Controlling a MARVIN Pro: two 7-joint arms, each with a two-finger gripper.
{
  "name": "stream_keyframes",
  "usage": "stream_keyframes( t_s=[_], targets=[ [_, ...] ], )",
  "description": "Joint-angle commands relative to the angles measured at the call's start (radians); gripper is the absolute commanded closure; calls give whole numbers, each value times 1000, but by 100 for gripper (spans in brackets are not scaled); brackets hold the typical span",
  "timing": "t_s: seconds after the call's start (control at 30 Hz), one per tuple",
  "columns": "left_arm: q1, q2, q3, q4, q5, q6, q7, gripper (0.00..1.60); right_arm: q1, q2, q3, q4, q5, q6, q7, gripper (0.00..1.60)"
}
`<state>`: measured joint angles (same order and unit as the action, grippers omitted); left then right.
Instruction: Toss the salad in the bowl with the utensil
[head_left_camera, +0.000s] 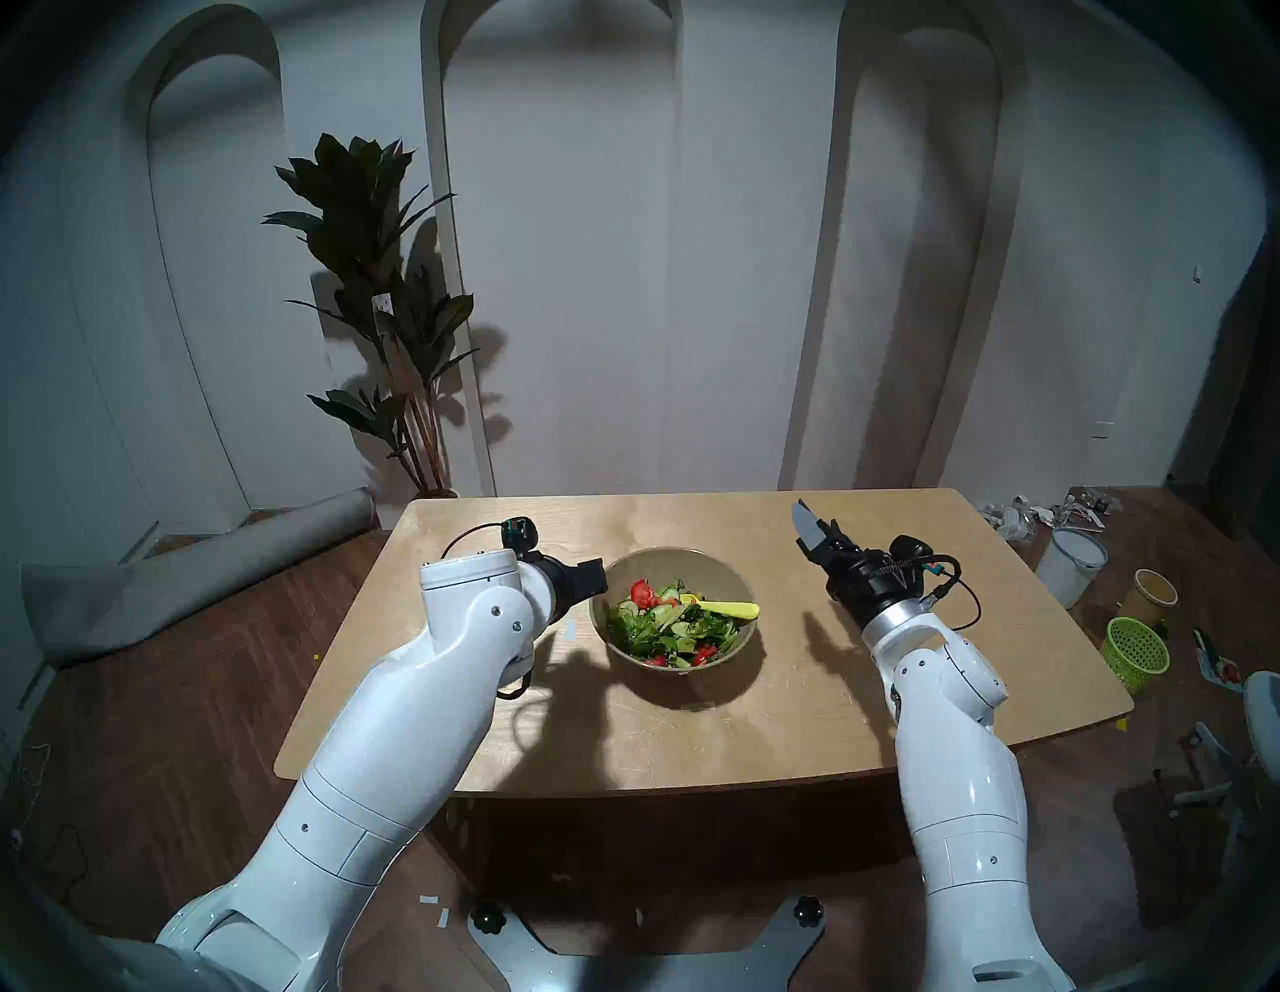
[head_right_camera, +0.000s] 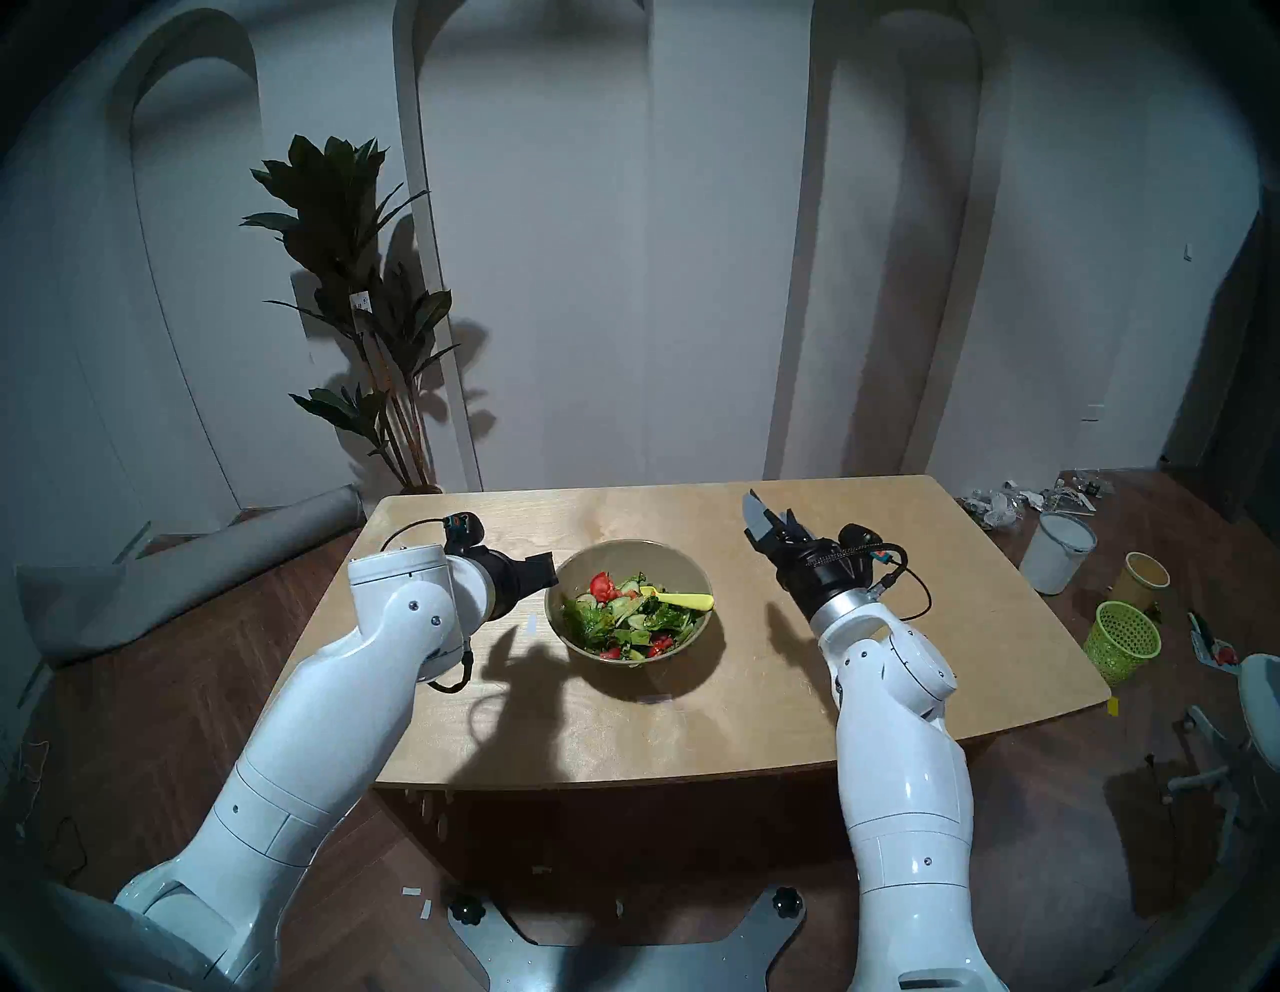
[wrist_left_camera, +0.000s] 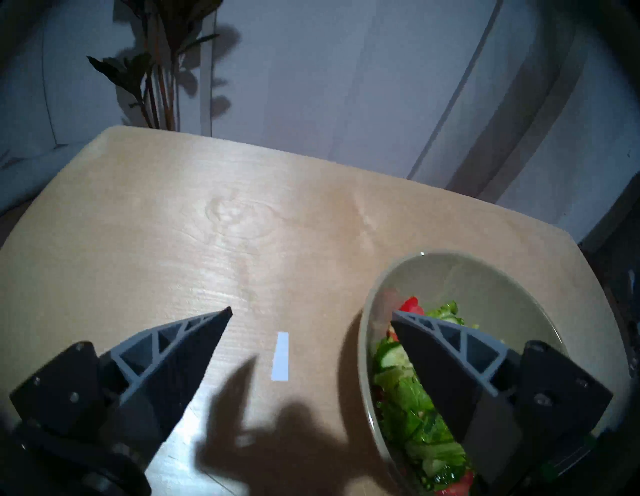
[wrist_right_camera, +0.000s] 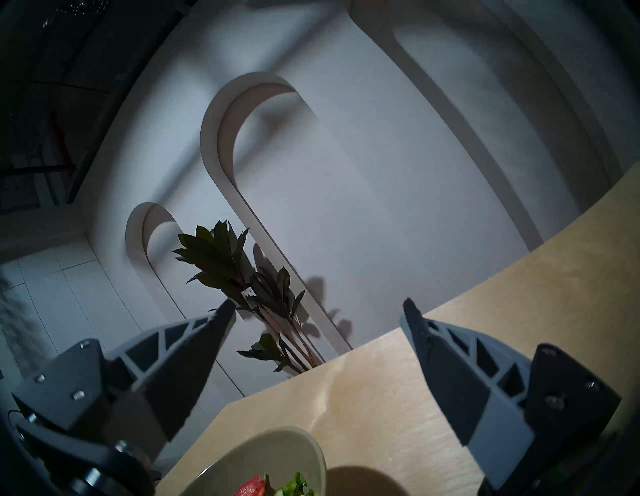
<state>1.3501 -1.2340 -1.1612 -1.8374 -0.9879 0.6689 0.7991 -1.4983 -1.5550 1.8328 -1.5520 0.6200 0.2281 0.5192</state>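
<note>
Nearest me, two glossy white arms are reaching up over the pale wooden worktop (head_left_camera: 796, 693) with rounded corners. The left hand (wrist_left_camera: 311, 313) is hovering just beside the left rim of the wide olive-beige bowl (head_left_camera: 720, 575), its dark grey ribbed fingers (wrist_left_camera: 180, 350) spread wide and gripping nothing; seen from its wrist, one finger is hanging over the bowl and the other over bare wood near a small white strip of tape (wrist_left_camera: 281, 356).

The bowl is sitting about mid-worktop, between the two arms. Inside it, the salad (head_left_camera: 668, 627) of chopped green leaves, cucumber slices and red tomato chunks is lying heaped, and the slim yellow-green plastic spoon (head_left_camera: 727, 607) is resting on top, its handle pointing toward the bowl's right rim.

The right hand (head_left_camera: 817, 528) is hanging in the air well to the right of the bowl, tilted upward, fingers likewise fully parted and empty.

Beyond the worktop's far left corner, a tall dark-leaved potted plant (head_left_camera: 377, 291) is standing against the white arched wall. Off to the right, a lime-green mesh basket (head_left_camera: 1136, 652) is sitting on the dark wooden floor.
</note>
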Motion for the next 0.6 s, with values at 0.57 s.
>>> stream_keyframes(
  t_s=[0.57],
  targets=[
    [-23, 67, 139, 193, 460, -381, -56, 0, -90, 41, -53, -78, -260, -254, -18, 0]
  ],
)
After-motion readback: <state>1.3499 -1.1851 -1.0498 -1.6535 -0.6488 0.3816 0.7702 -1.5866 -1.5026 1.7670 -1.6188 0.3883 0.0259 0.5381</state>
